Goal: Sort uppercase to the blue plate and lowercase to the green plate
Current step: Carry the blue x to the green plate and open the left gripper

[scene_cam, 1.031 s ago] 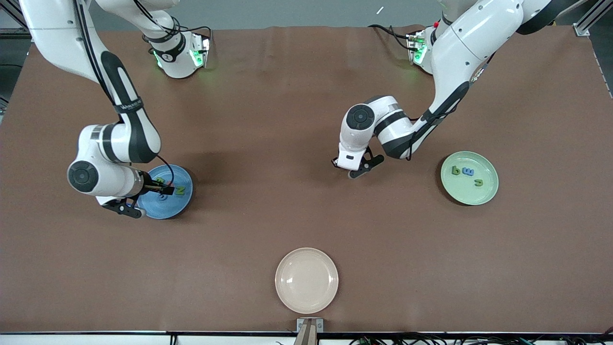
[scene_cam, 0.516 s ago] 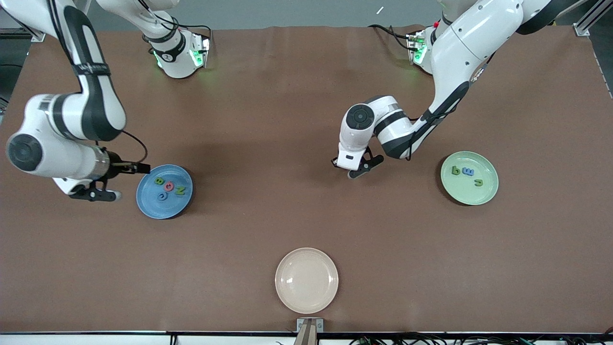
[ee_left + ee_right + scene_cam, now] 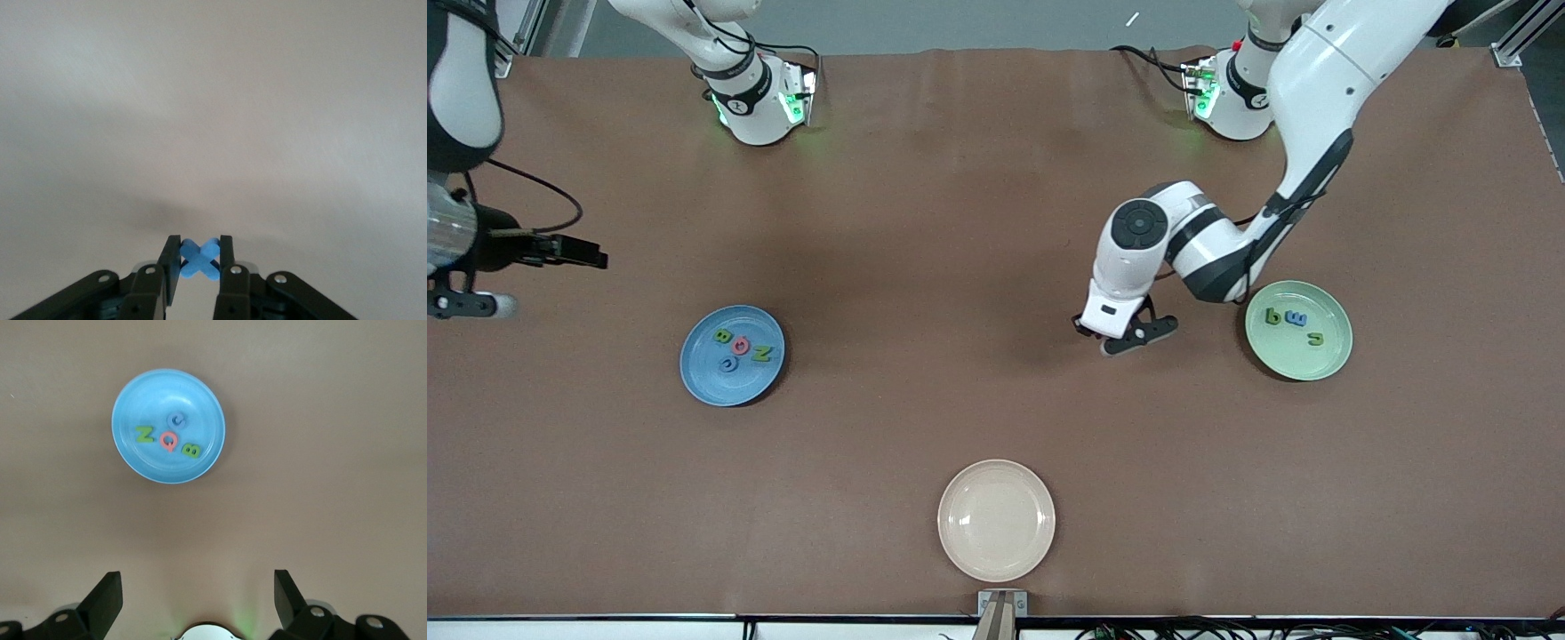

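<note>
The blue plate (image 3: 694,378) holds the green B (image 3: 721,336), the pink-red G-like ring (image 3: 740,345), the green N (image 3: 761,354) and the blue C (image 3: 728,364). It also shows in the right wrist view (image 3: 137,393). My right gripper (image 3: 471,306) is open and empty, raised over the table edge at the right arm's end, apart from the blue plate. My left gripper (image 3: 1125,340) is shut on the blue x (image 3: 200,257) over bare table beside the green plate (image 3: 1303,360). The green plate holds the green q/b (image 3: 1272,316), blue m (image 3: 1296,318) and green z (image 3: 1314,338).
A cream plate (image 3: 996,520) with nothing on it sits near the front edge of the table, midway between the two arms' ends. The brown table (image 3: 925,267) is bare between the plates.
My right gripper has risen and drawn away from the blue plate toward the table edge, leaving the uppercase letters on it. My left gripper, holding the blue x, has moved toward the green plate.
</note>
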Robot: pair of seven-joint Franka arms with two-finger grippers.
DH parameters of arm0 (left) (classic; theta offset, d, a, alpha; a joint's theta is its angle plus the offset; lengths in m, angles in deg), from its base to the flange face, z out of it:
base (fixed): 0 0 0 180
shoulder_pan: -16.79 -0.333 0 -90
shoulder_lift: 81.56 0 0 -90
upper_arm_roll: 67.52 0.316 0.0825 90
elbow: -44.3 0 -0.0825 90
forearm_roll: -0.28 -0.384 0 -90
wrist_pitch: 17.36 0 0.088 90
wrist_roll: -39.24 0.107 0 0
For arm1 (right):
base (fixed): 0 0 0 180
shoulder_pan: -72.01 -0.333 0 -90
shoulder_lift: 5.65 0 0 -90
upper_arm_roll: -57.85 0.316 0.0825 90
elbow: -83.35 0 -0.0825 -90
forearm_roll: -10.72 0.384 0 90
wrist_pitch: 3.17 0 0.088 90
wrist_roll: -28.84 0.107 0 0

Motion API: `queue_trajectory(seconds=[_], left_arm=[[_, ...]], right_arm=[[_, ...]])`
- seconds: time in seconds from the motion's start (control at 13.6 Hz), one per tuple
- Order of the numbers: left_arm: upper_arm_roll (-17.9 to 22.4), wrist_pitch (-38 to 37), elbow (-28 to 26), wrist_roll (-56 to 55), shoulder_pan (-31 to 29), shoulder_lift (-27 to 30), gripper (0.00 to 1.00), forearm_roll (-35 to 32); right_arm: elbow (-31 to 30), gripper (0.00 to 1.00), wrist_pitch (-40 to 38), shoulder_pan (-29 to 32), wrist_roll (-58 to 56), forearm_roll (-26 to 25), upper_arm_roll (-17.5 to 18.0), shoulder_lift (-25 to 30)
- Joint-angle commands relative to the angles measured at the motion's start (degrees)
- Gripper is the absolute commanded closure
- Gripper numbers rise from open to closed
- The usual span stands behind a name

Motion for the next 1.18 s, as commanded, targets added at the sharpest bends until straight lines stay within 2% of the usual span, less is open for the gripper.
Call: queue_trajectory(seconds=[0.0,0.15,0.29,0.59,0.81,1.1], left_arm=[[-2.3,-1.9,-0.4,6.1,-6.2,2.6,0.85,0.7],[-7.0,-2.0,-0.7,11.5,-14.6,2.8,0.85,0.6],[-9.4,-4.3,-0.8,17.2,-20.1,2.8,0.85,0.6],[-9.6,-5.6,-3.2,28.3,-27.5,2.8,0.85,0.5],[-9.5,-5.6,-4.9,35.4,-32.7,2.7,0.85,0.5],[-9.4,-5.6,-6.9,40.9,-37.0,2.1,0.85,-0.3]], right_arm=[[9.8,0.00,-4.0,1.0,-0.5,-1.1,0.9,-3.4],[11.7,0.00,-4.0,0.6,-0.4,-1.3,0.9,-3.5],[12.0,0.00,-3.7,0.5,-0.4,-1.2,1.0,-3.6],[16.4,0.00,-4.7,0.8,-0.2,-1.4,0.8,-4.0],[19.1,0.00,-8.8,1.9,-0.3,-1.3,0.7,-3.9],[19.2,0.00,-11.8,3.1,0.2,-0.1,1.1,-3.5]])
